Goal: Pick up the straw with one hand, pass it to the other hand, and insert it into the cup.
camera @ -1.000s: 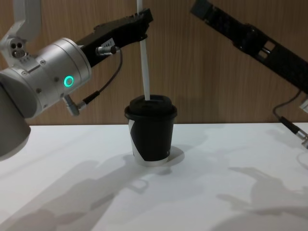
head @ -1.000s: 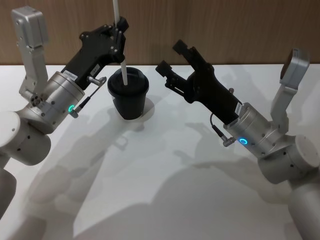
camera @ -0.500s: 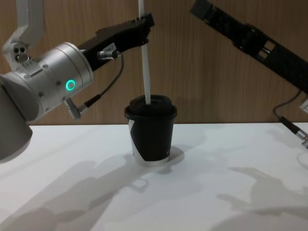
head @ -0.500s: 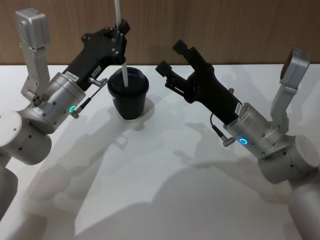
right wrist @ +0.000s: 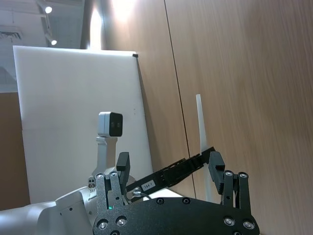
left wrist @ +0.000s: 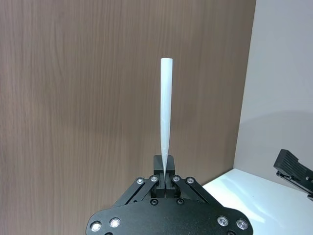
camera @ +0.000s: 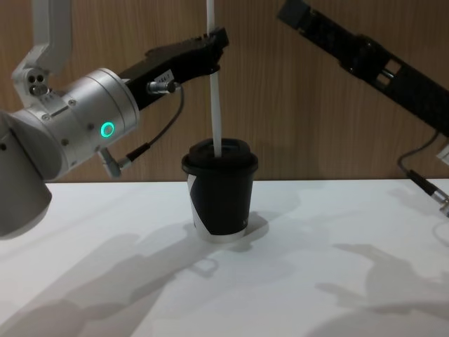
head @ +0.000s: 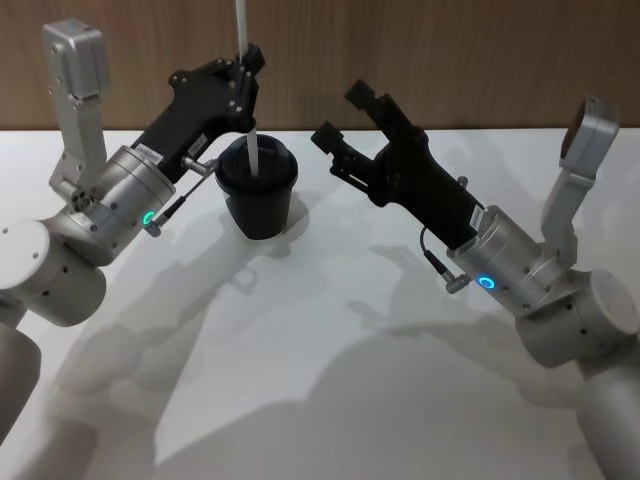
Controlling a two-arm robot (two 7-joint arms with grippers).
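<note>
The white straw stands upright, with my left gripper shut on it partway up its length. Its lower end meets the top of the domed lid of the black cup; I cannot tell how far it goes in. From the chest, the straw rises straight from the cup, held by the left gripper. The left wrist view has the straw pointing away from the shut left gripper. My right gripper hangs open and holds nothing, to the right of the cup and above it.
The cup stands toward the back of a white table, close to the wooden wall. The right forearm slants high across the right side. The right wrist view faces the straw and the left arm.
My left gripper has shifted slightly to the right and down with the straw, whose lower end sits a little lower at the lid. The right arm has not moved.
</note>
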